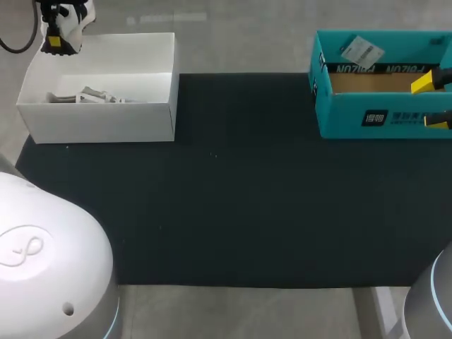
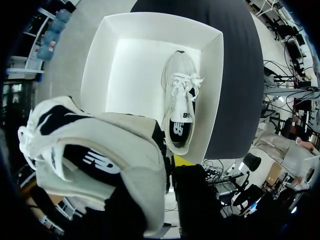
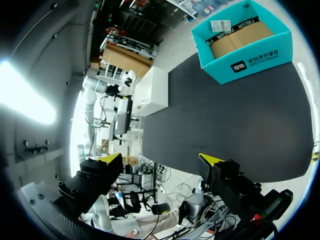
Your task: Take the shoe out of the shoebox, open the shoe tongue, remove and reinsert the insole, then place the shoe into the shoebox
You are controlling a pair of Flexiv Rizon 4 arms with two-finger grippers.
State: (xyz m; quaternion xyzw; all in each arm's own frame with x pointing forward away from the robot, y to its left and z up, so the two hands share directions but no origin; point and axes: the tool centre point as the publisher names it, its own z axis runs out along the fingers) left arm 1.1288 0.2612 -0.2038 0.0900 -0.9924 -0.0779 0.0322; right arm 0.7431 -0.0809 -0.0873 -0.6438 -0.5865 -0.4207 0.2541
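Fingers of the left gripper (image 1: 53, 44) clasp a shoe (image 2: 100, 155) above the far-left shoebox (image 1: 99, 121); the right gripper (image 3: 161, 159) gapes wide, empty. Removal seems done; tongue, insole, return remain.

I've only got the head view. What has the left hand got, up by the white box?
Observer: The left wrist view shows a white shoe with dark lining held in the left hand, above the white shoebox.
Operator: Is that box empty?
Observer: No. A second shoe lies inside, laces up, along one side wall.
Operator: And the right hand?
Observer: The right wrist view shows the right hand open and empty, facing the teal box across the black mat.
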